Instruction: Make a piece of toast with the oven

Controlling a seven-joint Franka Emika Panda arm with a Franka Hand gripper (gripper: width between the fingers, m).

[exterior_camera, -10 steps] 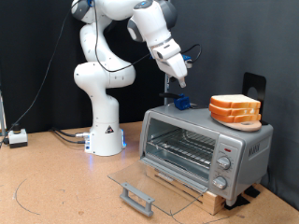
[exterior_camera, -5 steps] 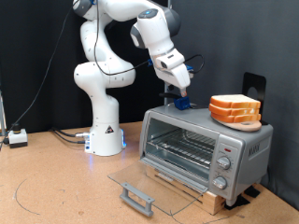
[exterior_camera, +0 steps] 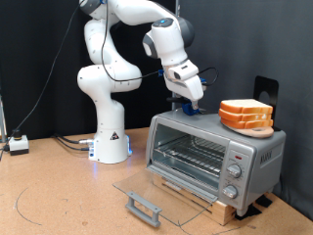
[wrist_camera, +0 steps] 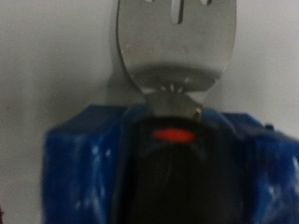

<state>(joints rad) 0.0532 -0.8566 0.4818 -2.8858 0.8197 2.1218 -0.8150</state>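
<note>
Brown counter (exterior_camera: 59, 186) carries the oven (exterior_camera: 215, 157), its glass door (exterior_camera: 156, 196) already down, rack bare, while bread slices (exterior_camera: 246, 115) sit piled on top and the pincer (exterior_camera: 196, 99) hovers beside them, its spread impossible to judge.

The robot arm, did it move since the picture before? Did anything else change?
Yes. The arm moved down, so its claw now hangs a little lower, just above the oven top. It took hold of nothing and let go of nothing. The bread pile, the oven and its open glass door stayed as they were.
</note>
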